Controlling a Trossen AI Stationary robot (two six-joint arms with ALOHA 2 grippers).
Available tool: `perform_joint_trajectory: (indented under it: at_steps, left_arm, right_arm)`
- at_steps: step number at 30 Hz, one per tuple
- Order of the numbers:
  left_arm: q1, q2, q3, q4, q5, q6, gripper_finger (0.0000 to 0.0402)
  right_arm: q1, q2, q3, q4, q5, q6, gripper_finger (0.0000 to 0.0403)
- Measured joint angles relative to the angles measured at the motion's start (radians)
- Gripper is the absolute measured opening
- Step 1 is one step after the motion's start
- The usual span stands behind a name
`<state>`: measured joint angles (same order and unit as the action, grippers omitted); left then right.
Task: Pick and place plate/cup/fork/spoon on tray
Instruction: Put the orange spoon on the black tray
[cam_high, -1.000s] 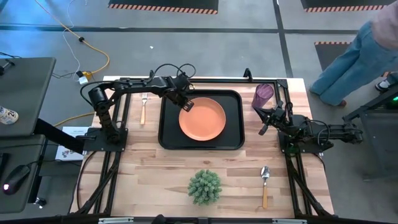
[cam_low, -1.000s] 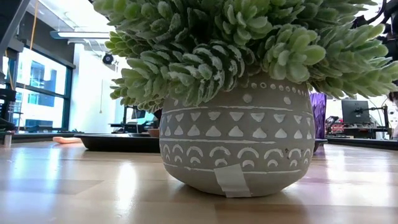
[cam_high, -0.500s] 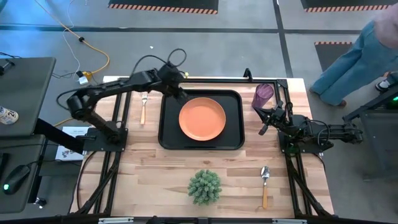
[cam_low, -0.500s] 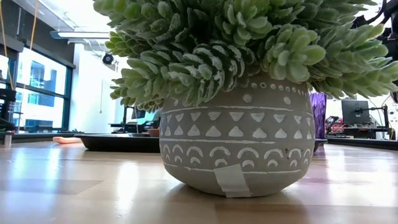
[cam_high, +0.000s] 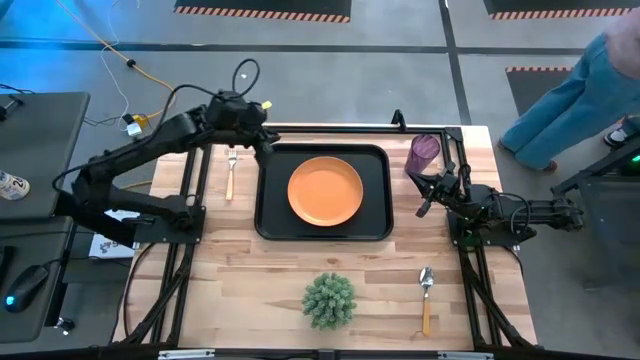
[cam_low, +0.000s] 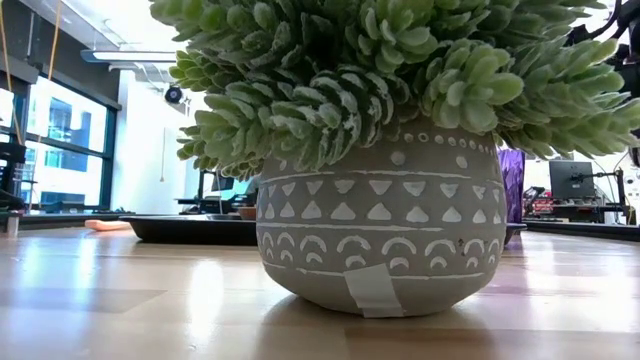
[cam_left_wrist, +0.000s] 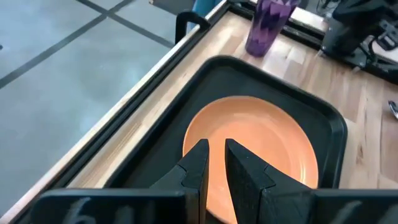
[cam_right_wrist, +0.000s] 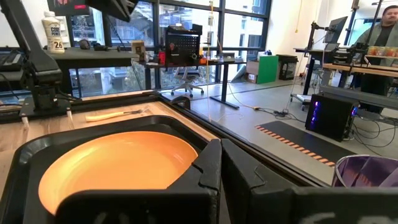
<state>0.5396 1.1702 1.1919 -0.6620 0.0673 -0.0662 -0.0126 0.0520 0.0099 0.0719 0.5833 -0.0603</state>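
You've got the plate (cam_high: 325, 190) sitting flat in the tray (cam_high: 270, 222), which lies at the table's far middle. Your left gripper (cam_high: 262, 140) hangs over the tray's far-left corner, between tray and fork (cam_high: 231, 170); in the left wrist view its fingers (cam_left_wrist: 194, 168) stand a narrow slit apart with nothing between them, plate (cam_left_wrist: 261, 146) showing through the gap, tray rim (cam_left_wrist: 333, 124) around it. The fork lies left of the tray, apart from it, tines toward the far edge. The cup (cam_high: 424, 153) stands upright right of the tray near the far-right corner, beside the frame rail. Your right gripper (cam_high: 428, 195) rests just near-side of the cup, pointing at the tray; its jaws are closed and empty, fingers (cam_right_wrist: 211, 163) touching in the right wrist view, which catches only the cup's rim (cam_right_wrist: 367, 171) at the corner. The spoon (cam_high: 426, 296) lies near the front right, bowl away from you, well apart from everything. The plant (cam_high: 329, 299) sits front middle; in the low view its pot (cam_low: 375, 225) blocks the middle of the table, leaving a sliver of tray (cam_low: 190, 228) and a strip of cup (cam_low: 512, 190). A person's legs (cam_high: 570, 90) show cut off beyond the table's far right.
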Motion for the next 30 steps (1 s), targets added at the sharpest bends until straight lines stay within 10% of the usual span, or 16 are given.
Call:
perform_joint_trajectory:
  at_steps: [15,30]
  left_arm:
    - [0.000,-0.220,-0.306,0.154,0.000,-0.127,0.0044]
    - [-0.061,-0.306,-0.434,0.311,0.001,-0.204,0.0044]
  right_arm:
    - [0.000,0.000,0.000,0.000,-0.005,0.004,0.0000]
    - [0.000,0.000,0.000,0.202,-0.371,0.123,0.0000]
